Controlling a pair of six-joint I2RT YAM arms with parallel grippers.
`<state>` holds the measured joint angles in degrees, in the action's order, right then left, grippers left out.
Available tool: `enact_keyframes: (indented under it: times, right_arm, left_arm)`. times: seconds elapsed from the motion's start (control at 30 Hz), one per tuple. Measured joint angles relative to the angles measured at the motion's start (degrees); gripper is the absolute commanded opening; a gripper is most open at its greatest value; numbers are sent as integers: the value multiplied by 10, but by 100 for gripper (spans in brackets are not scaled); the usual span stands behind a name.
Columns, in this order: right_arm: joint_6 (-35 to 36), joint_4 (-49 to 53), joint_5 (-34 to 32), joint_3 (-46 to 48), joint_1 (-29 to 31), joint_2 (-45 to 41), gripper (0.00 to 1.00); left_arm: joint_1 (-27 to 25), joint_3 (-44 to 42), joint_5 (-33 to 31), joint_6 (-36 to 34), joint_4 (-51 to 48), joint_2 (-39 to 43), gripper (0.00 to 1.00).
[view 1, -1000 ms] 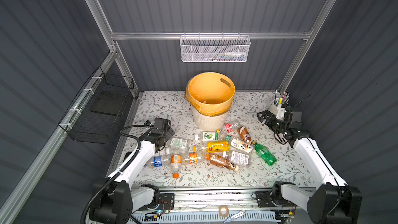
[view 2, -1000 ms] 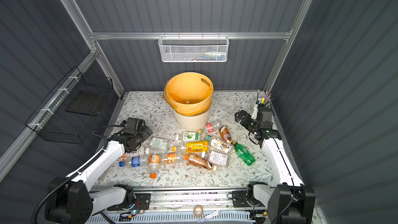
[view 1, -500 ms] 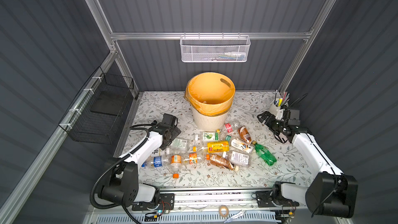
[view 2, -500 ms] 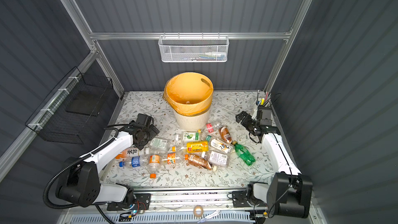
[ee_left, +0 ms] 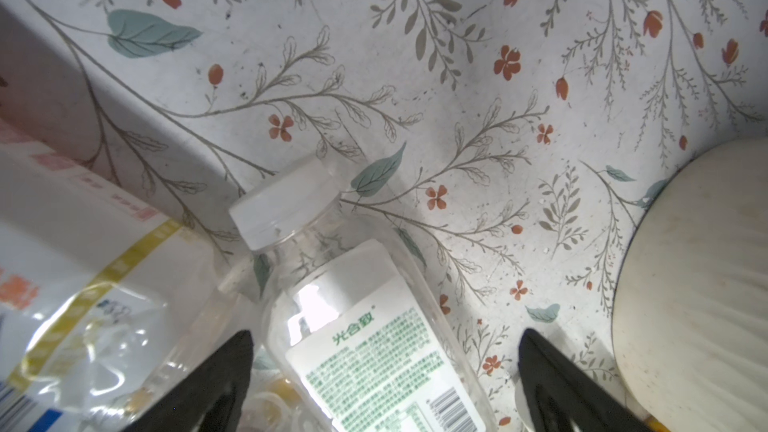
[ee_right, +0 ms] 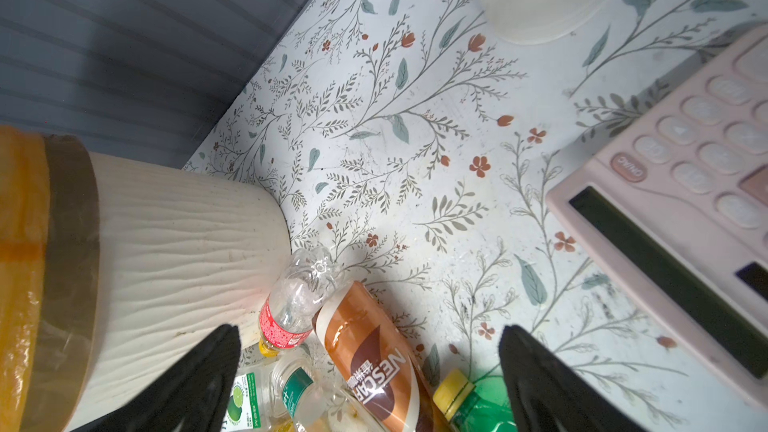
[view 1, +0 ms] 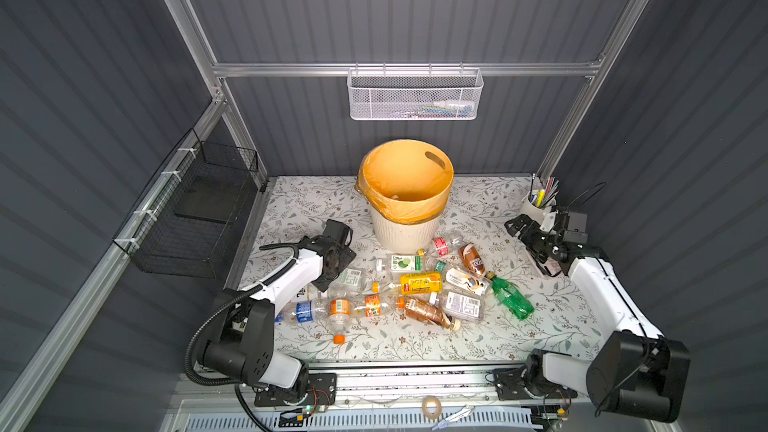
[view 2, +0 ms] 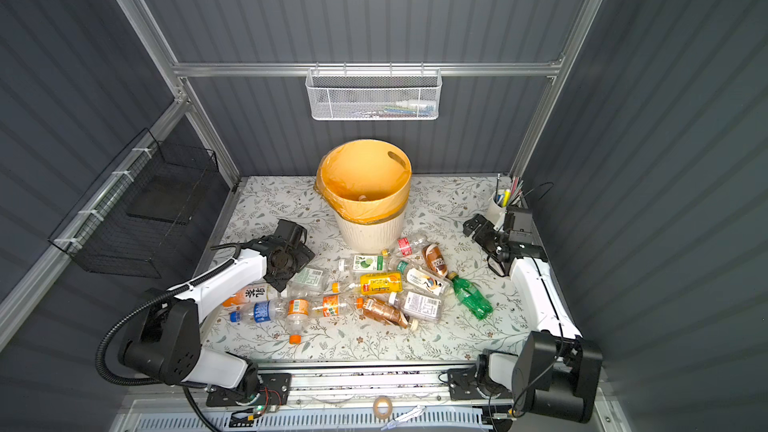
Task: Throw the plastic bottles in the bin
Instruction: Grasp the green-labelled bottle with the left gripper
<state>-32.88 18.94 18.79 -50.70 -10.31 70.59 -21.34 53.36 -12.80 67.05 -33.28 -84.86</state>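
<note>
Foliage print, with grey sprigs, teal leaves and small red flowers, is covering the whole worktop (view 1: 478, 342), and dark grey ribbed wall panels (view 1: 395, 14) are closing it in on three sides, framed by aluminium rails (view 1: 291, 69). A white mesh basket (view 1: 415, 95) is hanging from the back rail, and a black wire basket (view 1: 195, 218) is hanging on the left wall. The bin (view 1: 405, 234) is standing upright at the back middle of the worktop, its orange-yellow liner folded over the rim. The plastic bottles (view 1: 415, 284) are lying on their sides in a loose heap just in front of the bin, the rearmost ones right at its base, and a green bottle (view 1: 511, 299) is lying at the heap's right edge. The left tool (ee_left: 384, 336) is hanging low over the heap's left end with its jaws wide apart, one on either side of a clear white-capped bottle (ee_left: 374, 367); whether they are touching it I cannot tell. The right tool (ee_right: 369, 330) is hovering at the right side, jaws spread and gripping nothing, near a cup of pens (view 1: 536, 209), and a pink calculator (ee_right: 685, 201) is lying on the worktop close by.
</note>
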Motion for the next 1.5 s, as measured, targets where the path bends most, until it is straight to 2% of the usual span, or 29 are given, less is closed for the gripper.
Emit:
enact_keyframes:
  times: [0.63, 0.87, 1.1, 1.3, 1.5]
  right_arm:
    - [6, 2, 30, 0, -35, 0, 99]
    - [6, 12, 31, 1, -50, -3, 99]
    - [8, 21, 29, 3, -64, -22, 99]
    - [5, 21, 21, 22, -75, -49, 99]
    - [3, 23, 22, 27, -79, -53, 99]
  left_arm:
    - [-1, 36, 12, 22, 56, -98, 94]
    - [-1, 60, 16, 20, 72, -133, 89]
    - [-1, 73, 26, 13, 78, -158, 77]
    - [-1, 74, 26, 9, 84, -159, 58]
    - [6, 73, 27, 9, 106, -154, 51]
